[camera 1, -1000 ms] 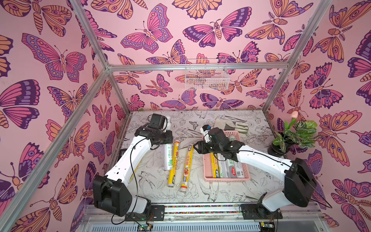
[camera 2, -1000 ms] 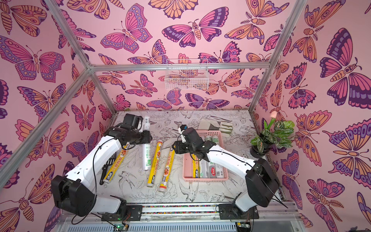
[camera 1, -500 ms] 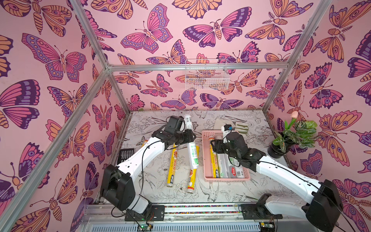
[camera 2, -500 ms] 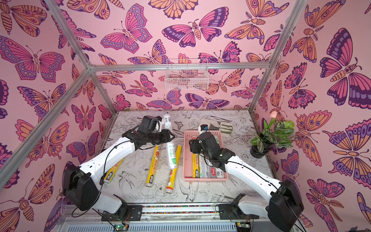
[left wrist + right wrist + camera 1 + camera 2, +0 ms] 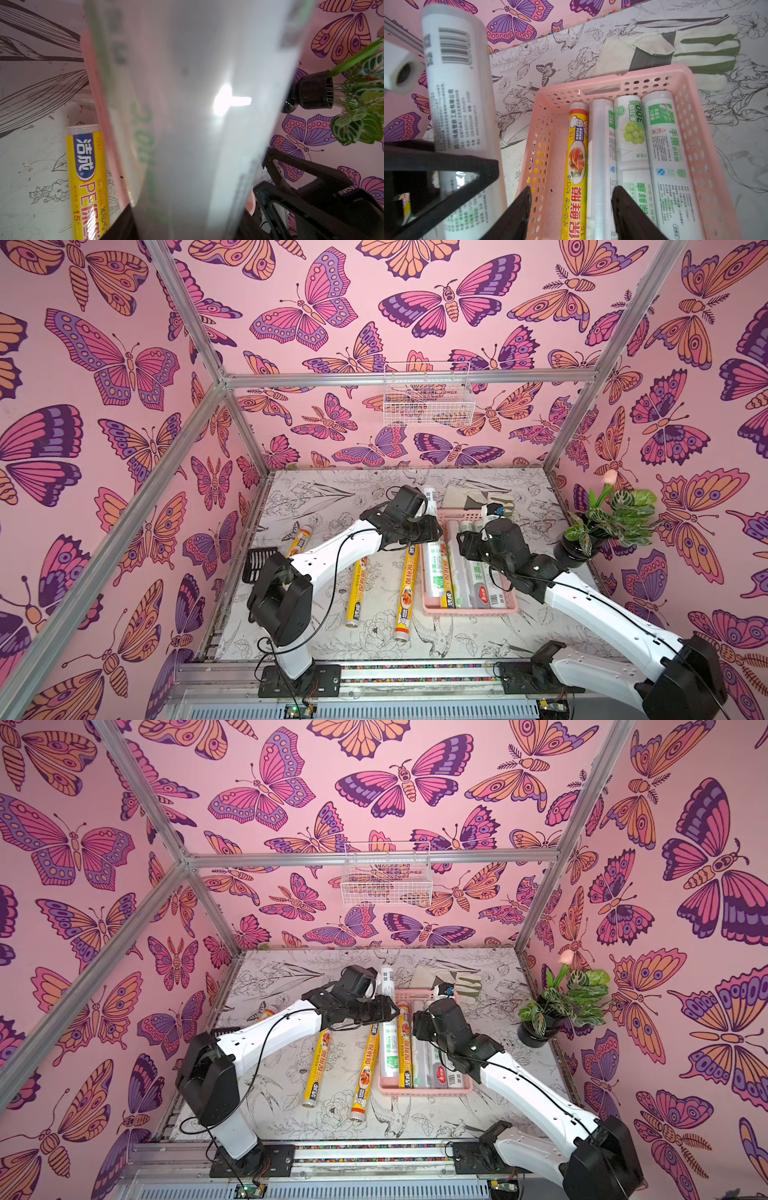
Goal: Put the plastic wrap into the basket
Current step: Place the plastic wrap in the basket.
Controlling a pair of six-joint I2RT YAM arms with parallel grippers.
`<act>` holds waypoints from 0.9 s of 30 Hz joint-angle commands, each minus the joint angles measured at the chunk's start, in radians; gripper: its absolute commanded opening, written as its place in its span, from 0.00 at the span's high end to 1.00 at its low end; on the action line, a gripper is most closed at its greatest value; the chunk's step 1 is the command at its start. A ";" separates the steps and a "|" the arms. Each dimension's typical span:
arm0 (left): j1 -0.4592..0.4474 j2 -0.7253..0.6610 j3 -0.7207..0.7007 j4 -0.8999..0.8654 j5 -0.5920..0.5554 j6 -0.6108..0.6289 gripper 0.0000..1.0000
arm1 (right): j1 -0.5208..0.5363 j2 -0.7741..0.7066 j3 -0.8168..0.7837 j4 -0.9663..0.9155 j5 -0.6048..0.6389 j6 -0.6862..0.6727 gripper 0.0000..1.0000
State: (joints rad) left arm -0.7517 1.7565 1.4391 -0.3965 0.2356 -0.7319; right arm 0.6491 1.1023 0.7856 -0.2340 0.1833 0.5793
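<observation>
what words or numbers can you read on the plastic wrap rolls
"保鲜膜", "15": yellow food-picture roll in the pink basket
"300": grape-printed roll
"手撕": green-labelled roll
"洁成", "PE", "15": loose yellow roll beside the basket
barcoded whitish roll: fine print too small to read

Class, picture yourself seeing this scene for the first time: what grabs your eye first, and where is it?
The butterfly wallpaper covers every wall around the table. Near the middle, the left gripper holds a white roll lengthwise along the left edge of the pink basket, which already holds other rolls. Yellow rolls lie on the table left of it.
</observation>
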 commanded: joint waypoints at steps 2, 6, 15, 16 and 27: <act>-0.030 0.056 0.080 -0.055 -0.058 -0.010 0.84 | -0.010 -0.008 -0.012 -0.041 0.009 0.014 0.35; -0.046 0.092 0.107 -0.106 -0.117 0.008 0.84 | -0.012 -0.013 -0.022 -0.038 0.004 0.016 0.35; -0.073 0.198 0.212 -0.235 -0.139 0.008 0.82 | -0.016 0.038 -0.008 -0.044 -0.031 0.014 0.34; -0.075 0.210 0.226 -0.256 -0.141 0.009 0.81 | -0.017 0.044 -0.008 -0.044 -0.033 0.016 0.34; -0.084 0.274 0.239 -0.294 -0.112 -0.048 0.66 | -0.019 0.065 -0.008 -0.037 -0.028 0.018 0.33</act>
State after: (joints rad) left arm -0.8307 2.0228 1.6527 -0.6632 0.1036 -0.7582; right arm 0.6407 1.1572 0.7647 -0.2554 0.1558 0.5804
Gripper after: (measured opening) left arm 0.539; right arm 0.669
